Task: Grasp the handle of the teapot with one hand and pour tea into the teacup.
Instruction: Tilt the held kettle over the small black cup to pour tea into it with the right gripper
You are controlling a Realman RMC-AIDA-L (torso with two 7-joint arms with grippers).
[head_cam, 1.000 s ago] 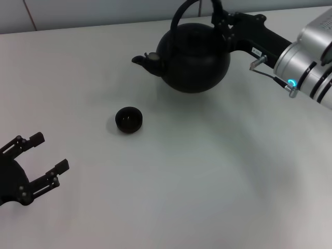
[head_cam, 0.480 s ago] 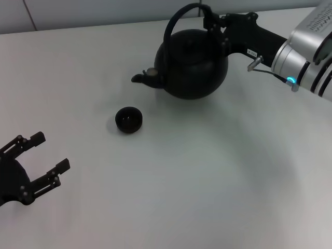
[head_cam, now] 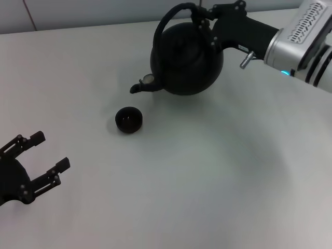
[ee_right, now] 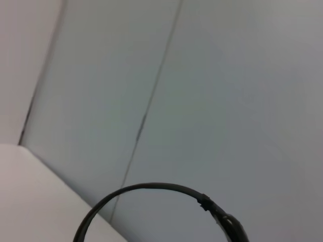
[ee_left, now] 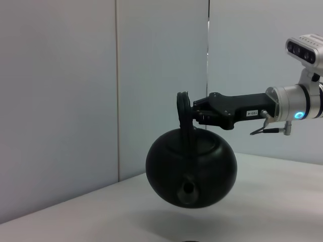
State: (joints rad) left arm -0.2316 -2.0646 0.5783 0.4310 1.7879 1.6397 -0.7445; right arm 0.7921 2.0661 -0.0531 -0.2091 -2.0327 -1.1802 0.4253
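Teapot hangs in the upper middle of the head frame, lifted off the white surface and tipped so its spout points down and toward the lower left. Its handle arches over the top, and the right hand is clamped on the right end of that arch, reaching in from the upper right of the frame. From the left wrist camera the teapot floats clear above its shadow, with the right hand gripping the handle from the right. The teacup sits on the surface below and left of the spout, apart from it. Left hand rests at the lower left edge, fingers spread, well away from the cup.
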